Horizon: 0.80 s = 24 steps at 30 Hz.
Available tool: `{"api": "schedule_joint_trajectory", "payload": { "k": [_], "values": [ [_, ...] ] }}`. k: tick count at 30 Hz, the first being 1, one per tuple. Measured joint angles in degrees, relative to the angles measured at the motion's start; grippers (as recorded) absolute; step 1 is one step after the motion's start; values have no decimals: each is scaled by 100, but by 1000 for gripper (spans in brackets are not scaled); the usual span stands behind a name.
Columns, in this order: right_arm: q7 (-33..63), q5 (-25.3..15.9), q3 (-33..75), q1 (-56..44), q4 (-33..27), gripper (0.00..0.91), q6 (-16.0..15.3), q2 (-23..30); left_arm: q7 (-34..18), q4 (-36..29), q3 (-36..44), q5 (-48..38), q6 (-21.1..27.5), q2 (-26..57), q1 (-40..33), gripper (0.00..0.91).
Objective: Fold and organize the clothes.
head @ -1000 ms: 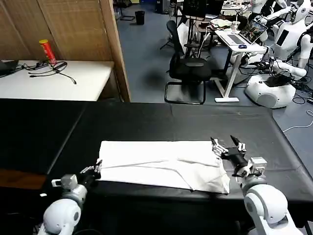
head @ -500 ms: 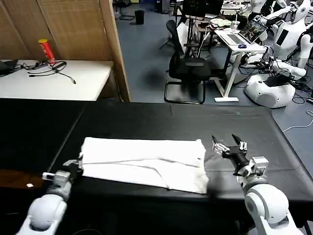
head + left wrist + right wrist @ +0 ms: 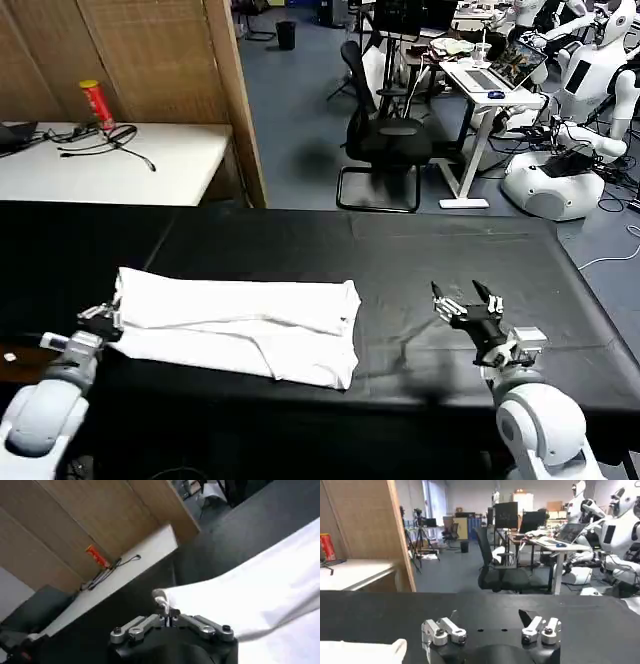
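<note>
I had the left gripper point(image 3: 100, 318) pinching the folded T-shirt point(image 3: 240, 325) by its end on the black table point(image 3: 420, 260), tidying its placement. The right gripper point(image 3: 466, 303) hovered released, well apart. Next I judged: let go cleanly.

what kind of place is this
Most likely a robotics lab or workshop. White humanoid robots stand at the back right, near a desk with an open laptop and an office chair. Up front, a black table holds a folded white T-shirt.
</note>
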Motion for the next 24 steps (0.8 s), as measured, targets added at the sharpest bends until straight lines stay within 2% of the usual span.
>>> {"api": "schedule_joint_trajectory", "payload": {
  "k": [6, 15, 24],
  "values": [
    [1, -12, 84, -86, 51, 878, 2, 39, -184, -546, 601, -748, 323, -627, -183, 0],
    [-5, -41, 168, -213, 64, 878, 25, 113, -290, -887, 1750, -1592, 519, -1485, -511, 0],
    [-14, -113, 115, -202, -6, 878, 36, 202, -274, -1130, 2364, -2228, 585, -1793, -800, 0]
  ]
}}
